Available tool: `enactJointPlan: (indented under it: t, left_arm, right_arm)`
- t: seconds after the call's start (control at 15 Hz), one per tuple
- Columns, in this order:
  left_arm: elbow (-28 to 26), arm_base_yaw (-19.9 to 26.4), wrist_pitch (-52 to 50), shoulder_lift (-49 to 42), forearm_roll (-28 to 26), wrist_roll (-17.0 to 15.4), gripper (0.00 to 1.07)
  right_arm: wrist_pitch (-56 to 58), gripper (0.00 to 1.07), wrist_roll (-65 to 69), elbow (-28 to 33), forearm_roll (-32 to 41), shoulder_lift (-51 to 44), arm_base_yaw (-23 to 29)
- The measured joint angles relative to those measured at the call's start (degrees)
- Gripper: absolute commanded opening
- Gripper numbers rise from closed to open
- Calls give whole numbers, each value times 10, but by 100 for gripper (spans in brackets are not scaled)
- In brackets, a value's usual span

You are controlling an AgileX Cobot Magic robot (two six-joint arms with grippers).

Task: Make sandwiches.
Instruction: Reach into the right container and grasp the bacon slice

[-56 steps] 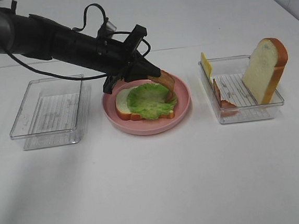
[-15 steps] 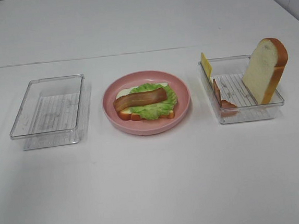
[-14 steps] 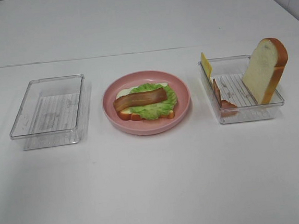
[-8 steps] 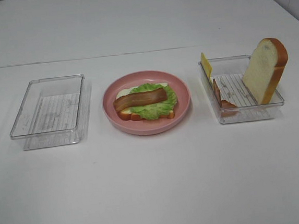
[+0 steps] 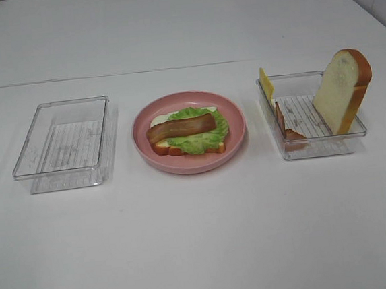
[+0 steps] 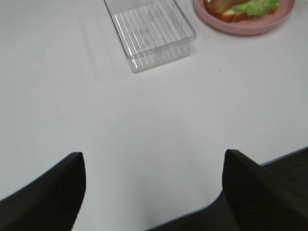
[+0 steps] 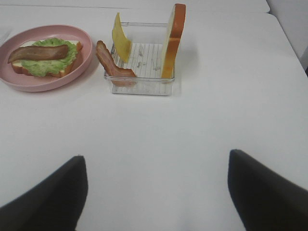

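The sandwich [image 5: 186, 133] lies on a round pink plate [image 5: 192, 166]: a bread slice below, green lettuce [image 5: 202, 141] on it, one bacon strip [image 5: 181, 127] flat on top. A second bread slice [image 5: 340, 91] leans upright in the clear right tray [image 5: 315, 149], with a yellow cheese slice [image 5: 266, 84] and another bacon strip [image 5: 288, 129]. Neither arm shows in the exterior high view. My left gripper [image 6: 154, 192] hangs open over bare table, well back from the plate [image 6: 250, 30]. My right gripper [image 7: 156, 192] is open too, short of the tray [image 7: 139, 83] and holding nothing.
An empty clear tray [image 5: 64, 142] sits left of the plate; it also appears in the left wrist view, where that tray [image 6: 151, 33] is beyond the fingers. The white table's near edge shows behind the left gripper's fingers.
Earlier the left arm reached over the plate, laying the bacon strip on the lettuce. It has since let go and drawn out of the exterior view. Only the left arm moved, slowly, in the last second.
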Motion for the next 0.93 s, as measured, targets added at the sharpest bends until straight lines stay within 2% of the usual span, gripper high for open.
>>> enactJointPlan:
  t: [0.2,0.27,0.4,0.67,0.93]
  left_arm:
    - [6,0,-15,-53,-3,7,75]
    - [9,0,-17,-69,-20,20,75]
    - [10,0,-21,-70,-33,32,75]
    - [10,0,-23,-70,-37,34,75]
    - [10,0,-23,-70,-37,34,75]
  right_arm:
    - [0,76,0,0,0,0,0]
    - [0,76,0,0,0,0,0]
    - [-1,76,0,0,0,0,0]
    - [-27,76,6,-10,3,42,0]
    - [-93,76,19,-43,42,225,0]
